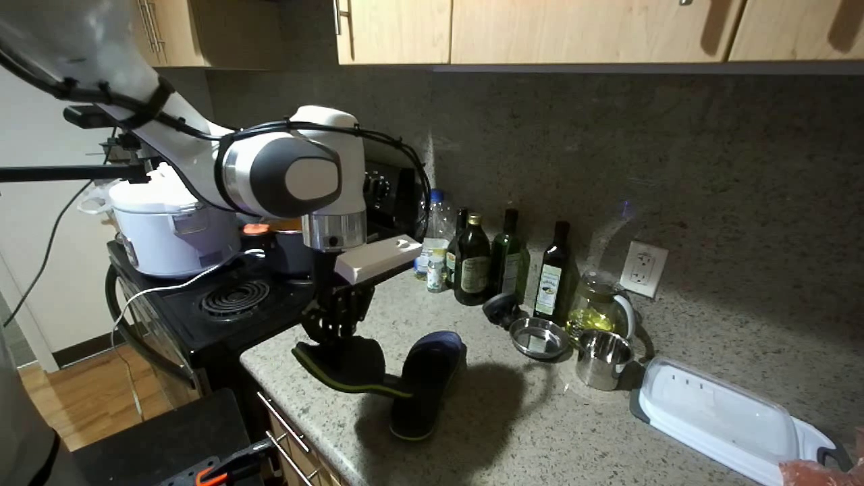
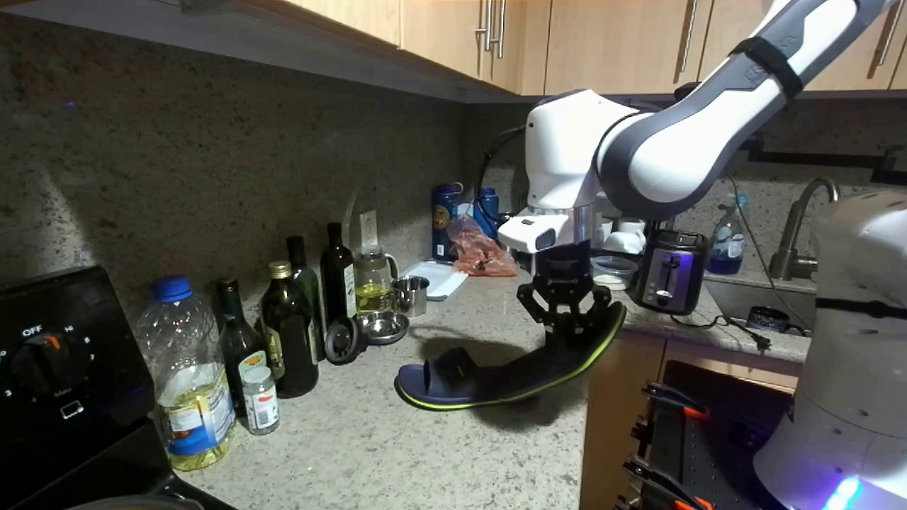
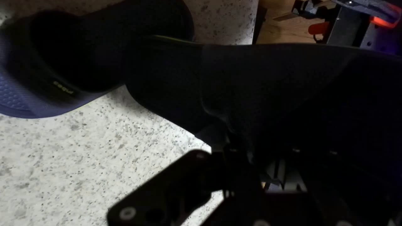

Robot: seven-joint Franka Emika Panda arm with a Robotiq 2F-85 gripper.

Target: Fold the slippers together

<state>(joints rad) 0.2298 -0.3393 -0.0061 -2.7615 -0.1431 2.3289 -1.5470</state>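
Two dark navy slippers with yellow-green sole edges show in both exterior views. One slipper lies flat on the counter. The held slipper is tilted, with one end raised off the counter near its front edge. Its low end lies over the end of the flat slipper, crossing it at an angle. My gripper points down and is shut on the raised slipper's upper. The fingertips are hidden by dark fabric and shadow in the wrist view.
Bottles, a metal dish, a metal cup and a glass jug stand along the wall. A lidded white container lies farther along. A stove adjoins the counter. A toaster stands near the sink.
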